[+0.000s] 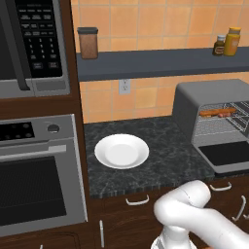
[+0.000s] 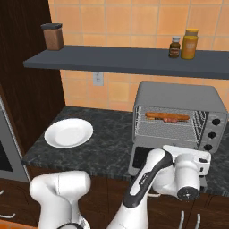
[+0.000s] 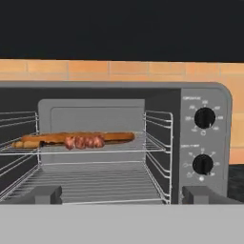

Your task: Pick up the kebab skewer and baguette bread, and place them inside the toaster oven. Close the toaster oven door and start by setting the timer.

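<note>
The toaster oven [image 1: 194, 104] [image 2: 179, 96] [image 3: 205, 95] stands at the counter's right with its door [image 1: 227, 153] [image 2: 139, 157] dropped open. On its upper wire rack lie the orange-brown baguette bread [image 1: 213, 113] [image 2: 154, 115] [image 3: 114, 137] and, just in front of it, the kebab skewer [image 1: 224, 115] [image 2: 172, 120] [image 3: 85, 142] with reddish meat chunks. My gripper [image 3: 123, 196] hangs low in front of the oven mouth, above the lowered door, facing in. It is open, and its fingertips [image 3: 45, 194] are spread wide with nothing between them. Three knobs [image 3: 205, 117] sit on the right panel.
An empty white plate [image 1: 121, 151] [image 2: 68, 132] rests on the dark counter left of the oven. A built-in oven [image 1: 39, 180] and microwave [image 1: 31, 44] fill the left wall. A shelf [image 2: 125, 60] above carries a jar [image 2: 53, 36] and bottles [image 2: 189, 44].
</note>
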